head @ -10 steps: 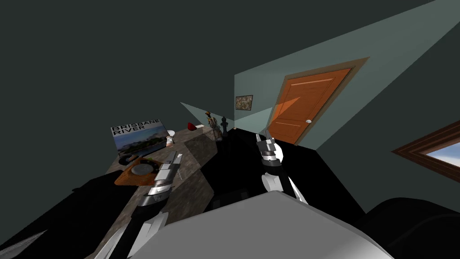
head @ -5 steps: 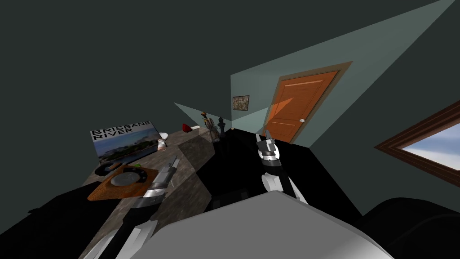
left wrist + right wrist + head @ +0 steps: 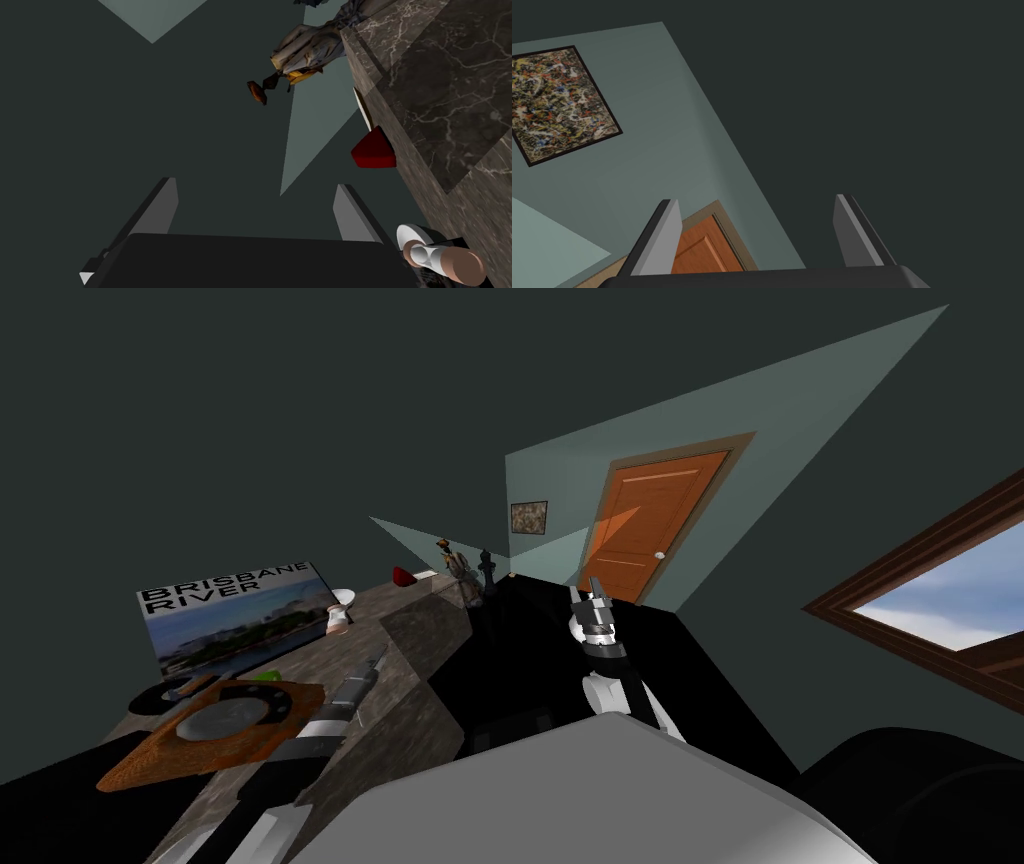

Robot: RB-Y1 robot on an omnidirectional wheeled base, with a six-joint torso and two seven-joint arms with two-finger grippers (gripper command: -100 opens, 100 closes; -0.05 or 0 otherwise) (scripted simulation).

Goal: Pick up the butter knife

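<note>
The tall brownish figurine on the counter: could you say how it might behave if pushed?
The tall figurine looks narrow, so it would probably tip rather than slide. It seems rigid; its thin protruding piece might snap. Standing near the brown marbled counter's edge, it could fall.

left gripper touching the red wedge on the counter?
Apart. Left wrist view: the left gripper is open with nothing between its fingers, and wall shows between them and the red wedge.
</note>
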